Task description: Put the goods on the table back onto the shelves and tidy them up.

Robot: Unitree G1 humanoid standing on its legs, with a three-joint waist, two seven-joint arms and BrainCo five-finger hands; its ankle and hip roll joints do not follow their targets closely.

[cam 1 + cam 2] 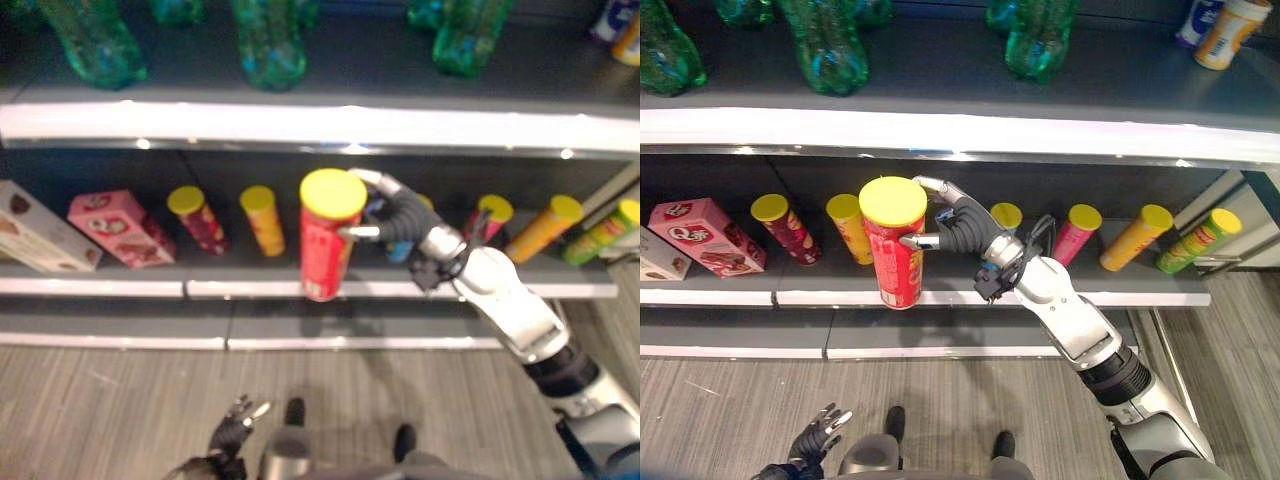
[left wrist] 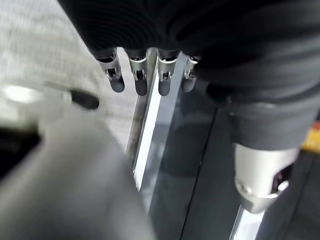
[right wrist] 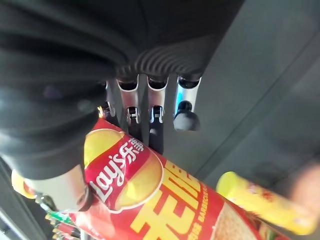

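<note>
Nearest me, my left hand (image 1: 812,438) hangs low, fingers relaxed, holding nothing. Further out, my right hand (image 1: 958,228) grips a red chip can (image 1: 892,245) at the lower shelf's (image 1: 970,297) front edge. Behind it, I log other cans (image 1: 851,227) standing in a row.

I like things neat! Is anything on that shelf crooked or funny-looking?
No. The big red can with the yellow lid is held in the air before the shelf, apart from the row behind, with the right hand's fingers curled round it. At the far right, the orange can and the green can stand upright.
</note>
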